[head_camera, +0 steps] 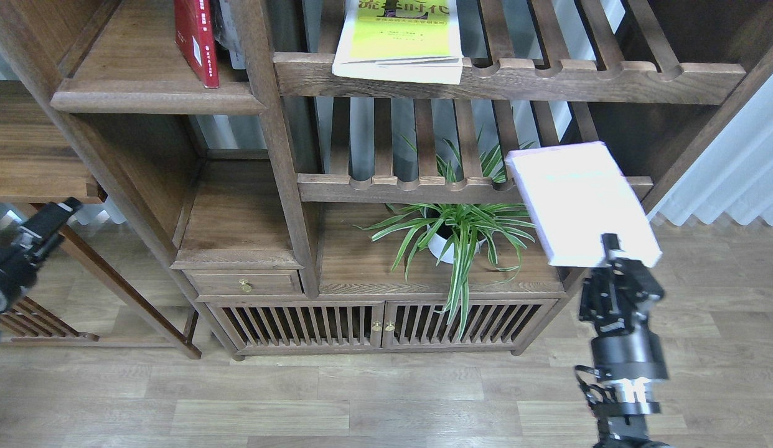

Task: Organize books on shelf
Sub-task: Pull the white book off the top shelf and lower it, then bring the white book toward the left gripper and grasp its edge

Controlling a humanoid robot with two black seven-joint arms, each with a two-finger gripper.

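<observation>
My right gripper (612, 254) is shut on the near edge of the pale lavender-white book (579, 202), held flat in the air in front of the lower slatted rack at the right. A red book (196, 40) stands upright on the solid dark-brown shelf (156, 96) at the upper left. On the upper slatted rack lies the yellow-green book (399, 37), its white lower edge over the front rail. My left gripper (56, 214) has come in at the far left edge, low and dark; its fingers cannot be told apart.
A potted spider plant (458, 233) stands on the cabinet top under the lower slatted rack (424, 186). A small drawer (244, 284) and slatted doors (380, 323) sit below. A side table (32, 155) is at the left. Wood floor lies in front.
</observation>
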